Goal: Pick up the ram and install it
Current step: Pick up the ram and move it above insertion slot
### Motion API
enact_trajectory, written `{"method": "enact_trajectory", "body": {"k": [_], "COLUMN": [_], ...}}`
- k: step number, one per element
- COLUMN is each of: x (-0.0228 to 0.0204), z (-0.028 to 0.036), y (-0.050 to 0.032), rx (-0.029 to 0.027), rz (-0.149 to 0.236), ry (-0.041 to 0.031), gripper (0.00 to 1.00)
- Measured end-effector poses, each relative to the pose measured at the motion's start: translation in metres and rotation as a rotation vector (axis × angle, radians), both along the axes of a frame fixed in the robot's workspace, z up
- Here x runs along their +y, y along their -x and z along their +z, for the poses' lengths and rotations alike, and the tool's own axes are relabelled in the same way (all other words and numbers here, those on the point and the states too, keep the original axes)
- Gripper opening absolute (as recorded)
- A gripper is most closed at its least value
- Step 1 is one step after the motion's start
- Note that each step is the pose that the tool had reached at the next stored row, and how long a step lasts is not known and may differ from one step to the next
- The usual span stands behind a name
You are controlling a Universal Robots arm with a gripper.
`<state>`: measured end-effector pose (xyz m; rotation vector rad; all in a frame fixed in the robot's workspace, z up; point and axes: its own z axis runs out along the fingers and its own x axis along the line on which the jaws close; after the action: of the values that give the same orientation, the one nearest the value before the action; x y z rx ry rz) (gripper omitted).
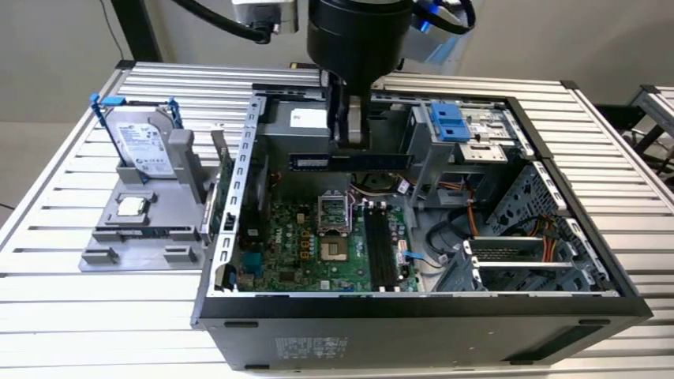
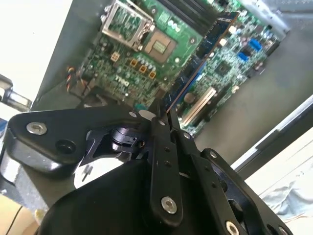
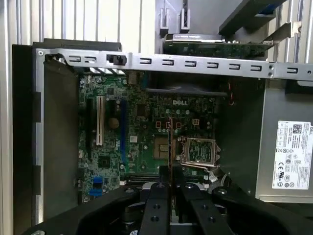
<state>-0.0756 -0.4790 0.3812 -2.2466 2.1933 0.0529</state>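
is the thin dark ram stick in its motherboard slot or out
Out: the gripper holds the thin dark ram stick above the green motherboard.

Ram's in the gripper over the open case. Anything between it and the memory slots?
Nothing visible. The gripper holds the ram in open air above the motherboard, and the black memory slots lie bare below. The open processor socket sits beside the slots, not over them.
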Motion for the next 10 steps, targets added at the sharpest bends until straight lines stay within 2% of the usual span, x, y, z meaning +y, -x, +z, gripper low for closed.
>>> {"method": "enact_trajectory", "body": {"k": [10], "x": [0.0000], "z": [0.0000], "y": [-0.0455], "rx": [0.0008], "rz": [0.000], "ry": [0.0001], "gripper": [0.00]}}
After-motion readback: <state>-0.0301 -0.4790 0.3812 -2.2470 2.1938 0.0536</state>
